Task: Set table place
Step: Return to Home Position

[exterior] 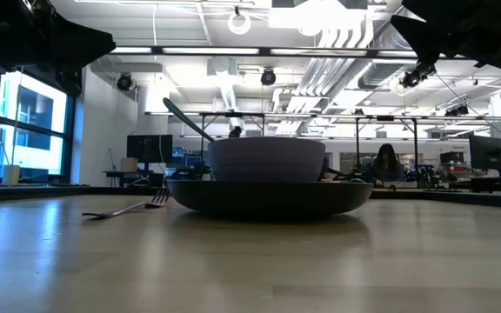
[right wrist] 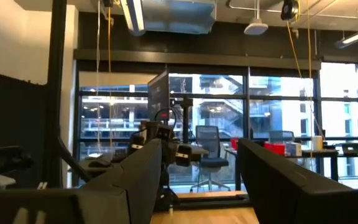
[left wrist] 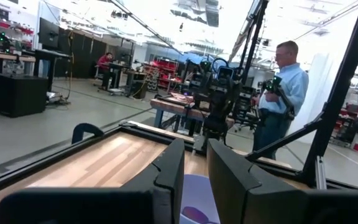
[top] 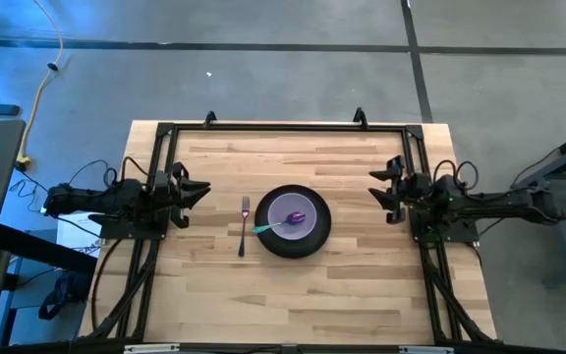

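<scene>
- Left arm waits, right arm moves; left jaws, slightly apart, at the desk's (top: 362, 285) left edge.
- Fork (top: 244, 224) lies just left of the plate (top: 293, 248): a low sweep could nudge it.
- Spoon (top: 275, 225) leans in the bowl (top: 281, 208) on the plate; a bump might tip it.
- Right jaws apart, at the right edge.

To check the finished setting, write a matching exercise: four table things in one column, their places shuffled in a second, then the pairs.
1. dark grey round plate
2. lavender bowl
3. slim metallic fork
4. purple-headed, blue-handled spoon

A. lying in the bowl, handle over its rim
B. flat on the pale wooden table, on the plate's left-arm side
C. standing on the plate
D. mid-table, under the bowl

Pairs: 1-D, 2-C, 3-B, 4-A.
Left gripper and right gripper are open.
</scene>
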Robot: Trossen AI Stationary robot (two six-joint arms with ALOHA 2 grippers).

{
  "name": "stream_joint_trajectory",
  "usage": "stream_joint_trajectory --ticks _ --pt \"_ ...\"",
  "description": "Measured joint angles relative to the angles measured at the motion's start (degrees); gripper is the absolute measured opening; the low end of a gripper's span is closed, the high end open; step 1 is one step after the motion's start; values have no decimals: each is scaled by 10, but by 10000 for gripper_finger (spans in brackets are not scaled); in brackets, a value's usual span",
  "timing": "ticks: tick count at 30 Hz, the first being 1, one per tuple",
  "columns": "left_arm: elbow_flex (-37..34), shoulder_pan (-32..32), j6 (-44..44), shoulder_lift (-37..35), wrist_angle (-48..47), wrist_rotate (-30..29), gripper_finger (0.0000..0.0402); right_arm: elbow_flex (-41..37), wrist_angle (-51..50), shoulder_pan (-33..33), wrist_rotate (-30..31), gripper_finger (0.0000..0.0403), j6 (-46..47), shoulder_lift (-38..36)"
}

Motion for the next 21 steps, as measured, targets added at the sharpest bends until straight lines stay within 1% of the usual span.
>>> stream_joint_trajectory --ticks 4,10,13,21 --pt "0 0 -3 0 0 0 60 0 -41 11 3 204 -1 -47" --pt "0 0 -4 0 13 -1 60 0 -77 22 35 204 -35 -106" --pt "0 0 -4 0 17 -1 60 0 -90 23 36 204 -49 -142" --pt "0 0 -4 0 23 -1 60 0 -164 32 35 204 -55 -252"
